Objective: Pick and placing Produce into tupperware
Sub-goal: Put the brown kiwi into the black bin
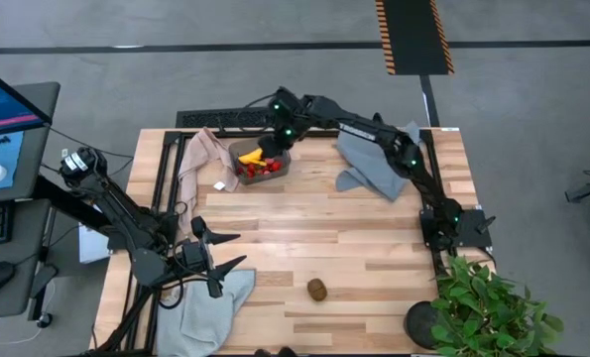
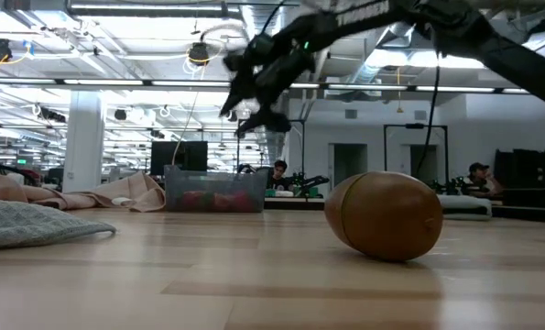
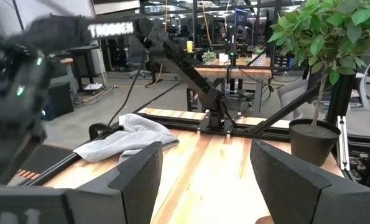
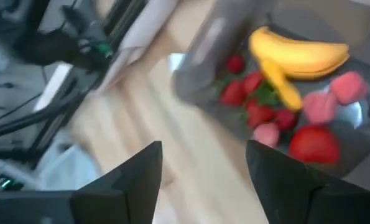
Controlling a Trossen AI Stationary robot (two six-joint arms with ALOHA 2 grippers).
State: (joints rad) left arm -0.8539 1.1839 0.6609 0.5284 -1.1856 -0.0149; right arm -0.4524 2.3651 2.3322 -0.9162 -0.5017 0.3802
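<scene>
The tupperware point(image 1: 260, 161), a translucent grey tub, stands on the table at the far middle. In it lie a yellow banana point(image 4: 303, 55), red strawberries point(image 4: 312, 144) and pinkish berries point(image 4: 348, 87). My right gripper point(image 1: 280, 137) hovers just above the tub's far right corner, open, with nothing between its fingers point(image 4: 132, 180). A brown kiwi point(image 1: 317, 289) lies on its side on the bare wood near the front edge, large in the low view point(image 2: 386, 215). My left gripper point(image 1: 221, 262) waits open at the near left, pointing level across the table.
A beige-pink cloth point(image 1: 199, 157) lies left of the tub with a tiny pale piece point(image 1: 219, 184) beside it. A grey-blue cloth point(image 1: 374, 164) lies at the far right and another point(image 1: 213, 307) under my left arm. A potted plant point(image 1: 485, 307) stands at the near right corner.
</scene>
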